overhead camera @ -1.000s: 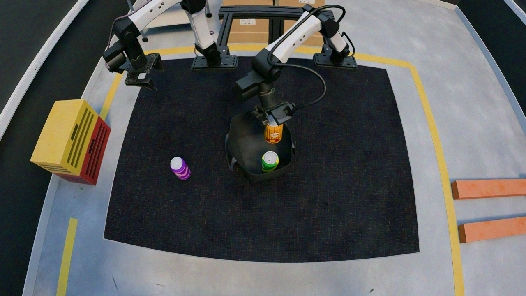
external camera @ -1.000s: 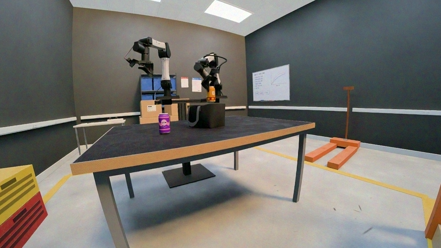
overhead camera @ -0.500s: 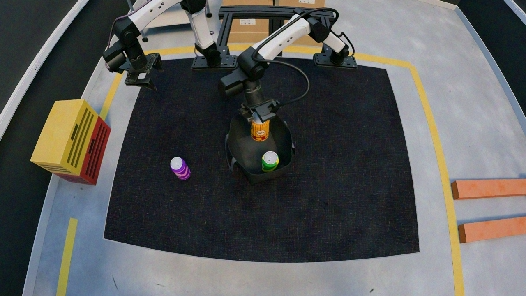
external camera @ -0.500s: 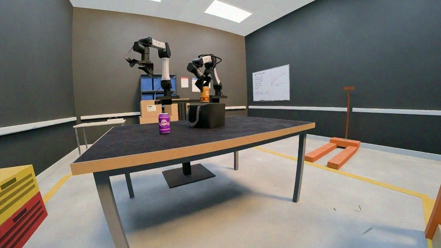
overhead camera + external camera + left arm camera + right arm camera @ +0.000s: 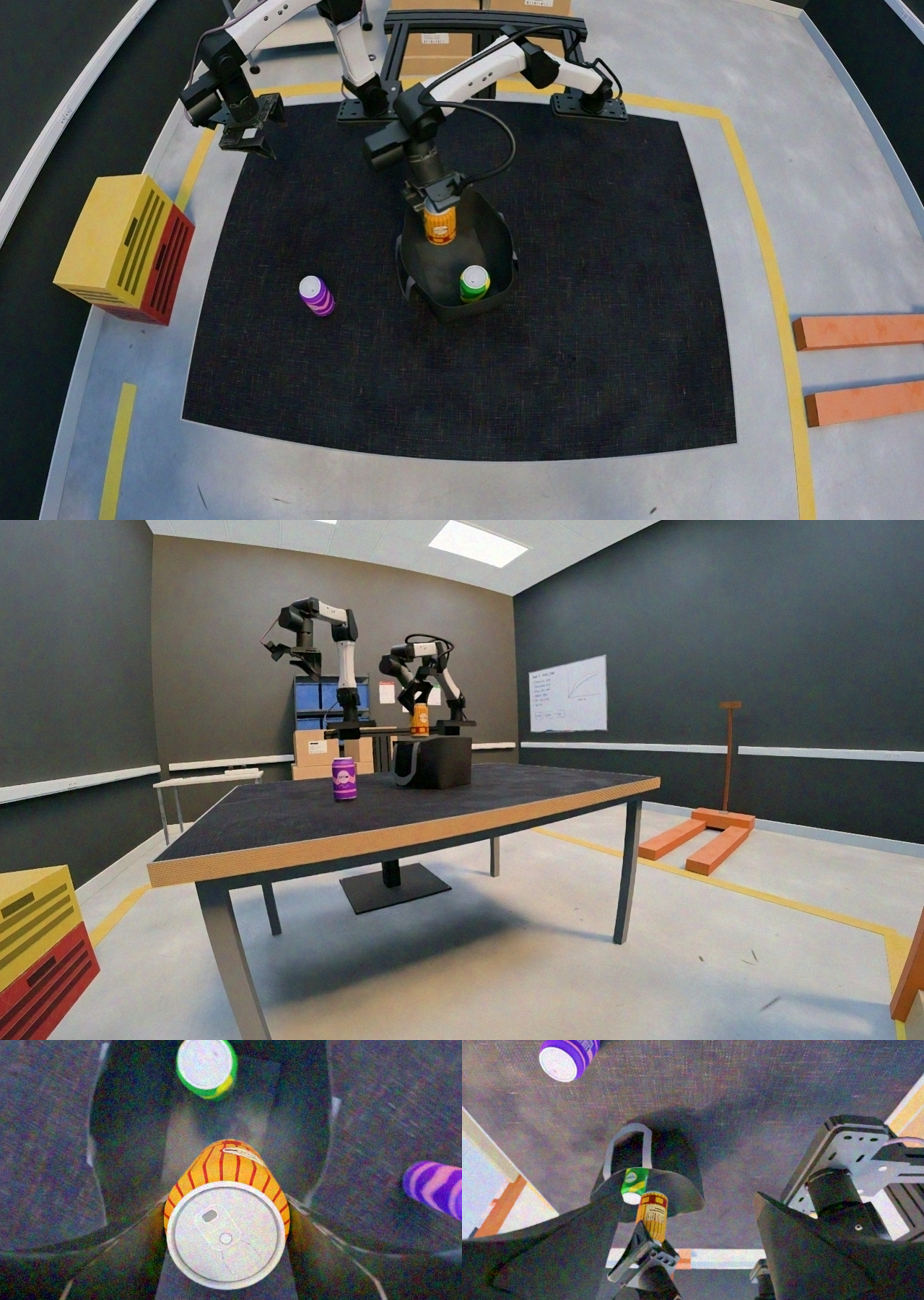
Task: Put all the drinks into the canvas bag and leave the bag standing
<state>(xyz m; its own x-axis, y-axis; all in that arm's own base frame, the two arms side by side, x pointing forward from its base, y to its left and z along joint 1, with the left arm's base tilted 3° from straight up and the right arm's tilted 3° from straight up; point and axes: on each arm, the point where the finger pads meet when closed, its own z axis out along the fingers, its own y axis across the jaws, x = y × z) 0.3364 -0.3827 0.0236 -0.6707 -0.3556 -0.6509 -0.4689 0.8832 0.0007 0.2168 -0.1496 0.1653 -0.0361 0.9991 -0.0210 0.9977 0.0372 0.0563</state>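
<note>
Exterior hides the green can (image 5: 474, 284) (image 5: 206, 1067) (image 5: 634, 1184) top reveals; left fingers grip orange can (image 5: 439, 224) (image 5: 419, 718) (image 5: 227, 1235) (image 5: 653, 1215), right fingers apart.
</note>
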